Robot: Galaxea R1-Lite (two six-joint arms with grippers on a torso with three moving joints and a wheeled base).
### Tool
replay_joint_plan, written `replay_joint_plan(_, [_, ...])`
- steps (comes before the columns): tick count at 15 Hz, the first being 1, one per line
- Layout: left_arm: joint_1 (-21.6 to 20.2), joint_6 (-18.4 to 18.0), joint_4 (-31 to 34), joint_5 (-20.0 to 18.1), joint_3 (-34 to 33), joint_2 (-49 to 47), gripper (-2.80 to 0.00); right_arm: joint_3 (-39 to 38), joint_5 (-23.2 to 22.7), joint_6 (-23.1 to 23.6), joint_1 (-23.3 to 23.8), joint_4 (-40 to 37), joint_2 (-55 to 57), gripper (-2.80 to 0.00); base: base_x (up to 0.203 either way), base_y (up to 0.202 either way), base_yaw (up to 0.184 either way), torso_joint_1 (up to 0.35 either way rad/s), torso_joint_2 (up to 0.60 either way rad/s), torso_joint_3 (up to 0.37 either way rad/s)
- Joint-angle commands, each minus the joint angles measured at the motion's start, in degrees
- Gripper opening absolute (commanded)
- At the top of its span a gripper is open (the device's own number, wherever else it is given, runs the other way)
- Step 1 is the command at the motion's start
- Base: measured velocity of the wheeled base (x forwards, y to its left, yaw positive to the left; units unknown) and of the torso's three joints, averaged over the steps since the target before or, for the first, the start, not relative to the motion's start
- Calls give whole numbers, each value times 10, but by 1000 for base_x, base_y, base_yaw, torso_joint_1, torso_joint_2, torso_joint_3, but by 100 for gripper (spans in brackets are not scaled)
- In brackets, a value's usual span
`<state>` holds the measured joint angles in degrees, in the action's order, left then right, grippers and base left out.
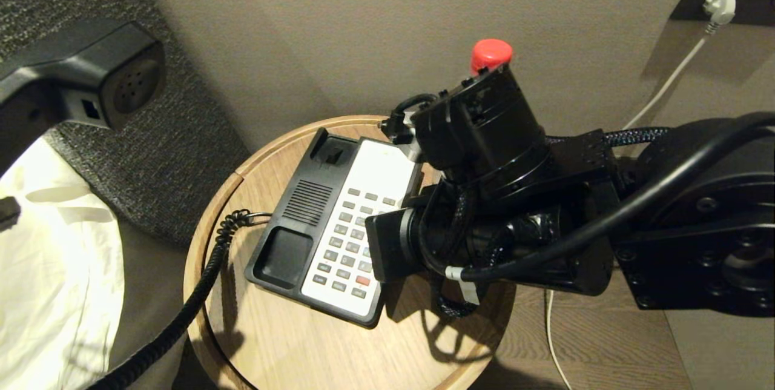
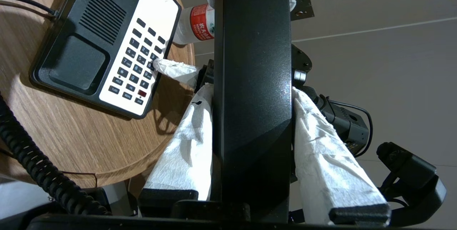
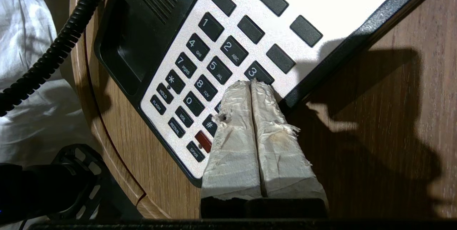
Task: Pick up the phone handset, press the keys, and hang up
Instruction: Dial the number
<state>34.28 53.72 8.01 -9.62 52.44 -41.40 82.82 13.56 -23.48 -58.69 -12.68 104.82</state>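
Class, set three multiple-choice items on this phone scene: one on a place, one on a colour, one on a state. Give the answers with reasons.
1. Where is the phone handset?
A. on the cradle
B. raised in the left gripper
C. on the floor

2. What colour is the odd key low on the phone base?
A. red
B. green
C. blue

3. How are the right gripper fingers set?
A. wide apart
B. shut together at the keypad
C. around the coiled cord

Answers:
1 B, the padded fingers flank it and the cradle is bare.
2 A, a red key sits among dark ones.
3 B, both tips meet beside key 3.
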Motion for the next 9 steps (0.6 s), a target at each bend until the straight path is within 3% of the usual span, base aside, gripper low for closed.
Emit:
replay_joint_plan(1, [0,3,1,0,-2,0,-280,-3,1,-1,0,-2,4,-280,0,0,0,0,0,0])
replay_joint_plan(9, [0,3,0,0,-7,0,-280,-13,8,7,2,0,10,-280,0,0,0,0,0,0])
